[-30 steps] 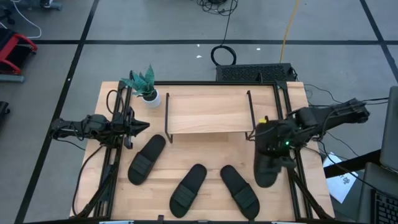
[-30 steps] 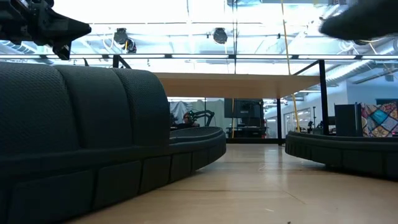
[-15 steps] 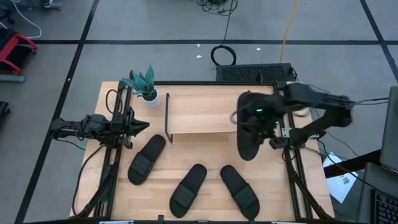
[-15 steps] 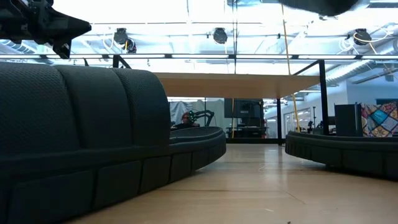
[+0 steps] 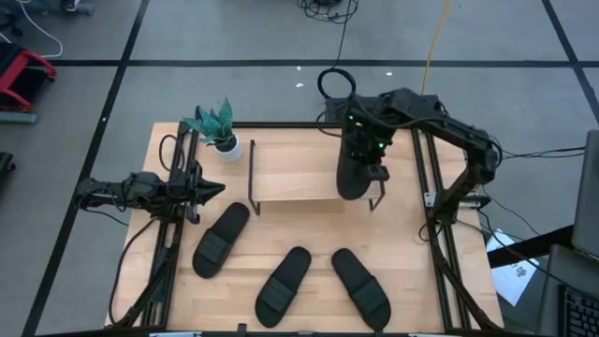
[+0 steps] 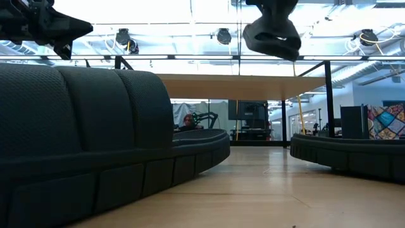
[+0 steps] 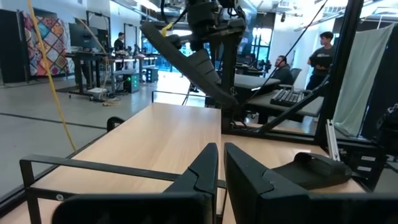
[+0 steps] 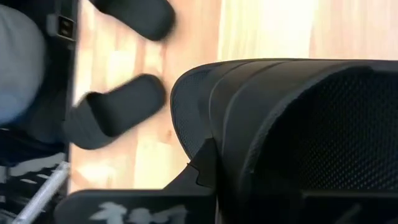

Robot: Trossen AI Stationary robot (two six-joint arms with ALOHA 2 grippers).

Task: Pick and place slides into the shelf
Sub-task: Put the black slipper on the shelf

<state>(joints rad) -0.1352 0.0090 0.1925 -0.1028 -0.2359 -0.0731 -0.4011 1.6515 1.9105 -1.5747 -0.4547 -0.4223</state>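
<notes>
**First slide carried over the shelf**

The right hand (image 5: 363, 154) is closed on one black slide (image 5: 352, 173) and holds it above the right end of the shelf (image 5: 290, 168), the sandal hanging lengthwise over the light board and clear of it in the low view. This looks like the carry-and-place step for the first of four. The next move calls for lowering the slide flat onto the board, keeping it near the right end so its partner fits beside it, then parting the fingers.

Three more slides lie on the desk (image 5: 421, 262) in front of the shelf: one to the left (image 5: 221, 239), two near the front edge (image 5: 284, 281) (image 5: 360, 284). The left hand (image 5: 208, 191) waits at the desk's left side with its fingers nearly together, empty. A potted plant (image 5: 217, 126) stands by the shelf's left rear corner.

From above, the arm covers the grip itself. The right wrist view is filled by the held sandal, so its height over the board is hard to judge.
</notes>
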